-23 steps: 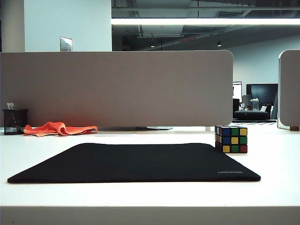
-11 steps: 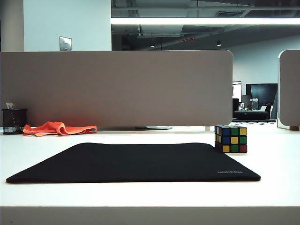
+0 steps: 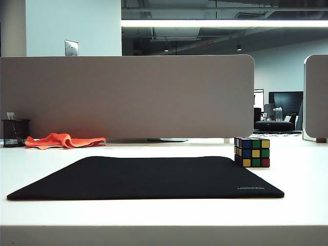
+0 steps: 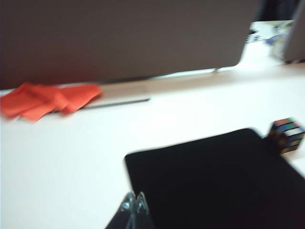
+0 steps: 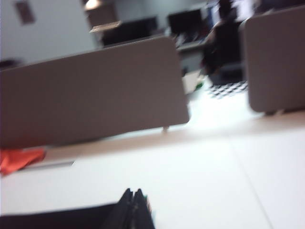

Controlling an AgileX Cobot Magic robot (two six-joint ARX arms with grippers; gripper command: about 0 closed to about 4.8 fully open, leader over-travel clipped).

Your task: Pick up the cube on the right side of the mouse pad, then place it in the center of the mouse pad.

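With the left gripper point(image 4: 133, 206) and right gripper point(image 5: 133, 199) both closed and empty above the table's near side, either could knock the puzzle cube point(image 3: 252, 151), resting just off the mouse pad point(image 3: 148, 177)'s far right corner, unless opened first.

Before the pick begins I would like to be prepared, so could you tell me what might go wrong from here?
1. Both the right hand and the left hand are shut, away from the cube; approaching shut could knock it.
2. The cube stands right at the mouse pad edge, so a low finger might catch the pad.
3. Both wrist views are blurred, so aiming may suffer.
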